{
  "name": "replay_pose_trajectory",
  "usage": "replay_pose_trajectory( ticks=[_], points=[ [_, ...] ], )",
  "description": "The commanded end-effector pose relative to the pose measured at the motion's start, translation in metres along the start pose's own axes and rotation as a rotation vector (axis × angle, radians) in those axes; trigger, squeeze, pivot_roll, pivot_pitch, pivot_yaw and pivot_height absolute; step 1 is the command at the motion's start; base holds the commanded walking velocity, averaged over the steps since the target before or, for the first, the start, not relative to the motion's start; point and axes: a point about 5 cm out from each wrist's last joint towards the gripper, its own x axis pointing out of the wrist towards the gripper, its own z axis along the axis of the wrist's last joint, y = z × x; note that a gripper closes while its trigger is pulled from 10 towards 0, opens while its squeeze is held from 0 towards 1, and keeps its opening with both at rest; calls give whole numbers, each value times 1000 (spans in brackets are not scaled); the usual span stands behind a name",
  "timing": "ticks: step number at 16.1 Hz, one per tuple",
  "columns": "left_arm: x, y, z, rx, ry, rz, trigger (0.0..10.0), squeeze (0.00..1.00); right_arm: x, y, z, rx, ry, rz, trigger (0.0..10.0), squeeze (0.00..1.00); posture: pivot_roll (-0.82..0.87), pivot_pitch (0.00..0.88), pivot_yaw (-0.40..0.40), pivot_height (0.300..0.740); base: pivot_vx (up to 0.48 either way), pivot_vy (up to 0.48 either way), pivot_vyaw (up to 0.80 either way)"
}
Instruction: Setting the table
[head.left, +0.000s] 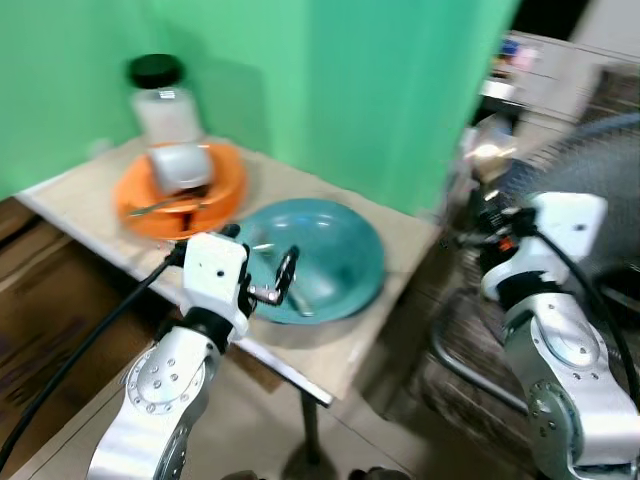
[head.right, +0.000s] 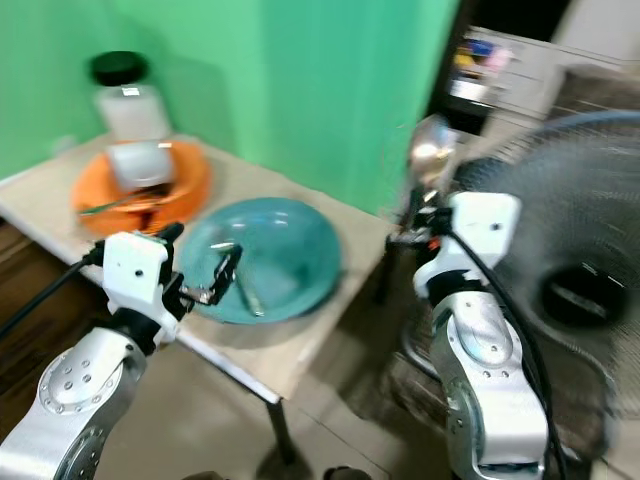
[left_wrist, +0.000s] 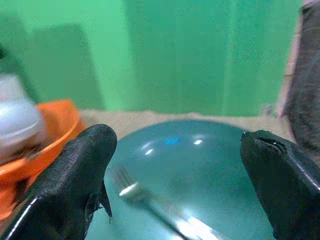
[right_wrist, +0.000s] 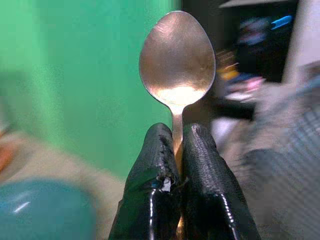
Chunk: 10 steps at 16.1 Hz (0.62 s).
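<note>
Right wrist view: right gripper pinches spoon upright by its handle, likely bound for plate at 9 o'clock, where fork lies before gaping, empty left gripper.

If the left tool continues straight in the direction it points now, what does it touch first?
Probably the teal plate, near the fork lying on it. The left tool is open and aimed over the plate; depth is unclear.
</note>
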Motion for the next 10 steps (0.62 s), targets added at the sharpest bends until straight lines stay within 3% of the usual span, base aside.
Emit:
replay_pose_trajectory(
  ticks=[1, 5, 6, 10],
  points=[
    [-1, 3, -3, 9, 10, 20, 10000, 0, 0, -3, 3, 18, -34, -29, 10000, 0, 26, 0, 13, 740, 0, 0, -800],
    [-4, 2, -4, 6, 9, 23, 10000, 0, 0, 5, 4, 31, -67, 0, 10000, 0, 30, 0, -2, 740, 0, 0, -800],
    [-5, 2, -5, 8, 16, 28, 10000, 0, 0, 3, 0, -11, -52, -43, 10000, 0, 26, 0, 3, 740, 0, 0, -800],
    [-10, 3, -6, -20, 37, 48, 10000, 0, -8, 0, -13, -26, 48, 24, 10000, 0, 28, 0, -11, 740, 0, 0, -800]
  ],
)
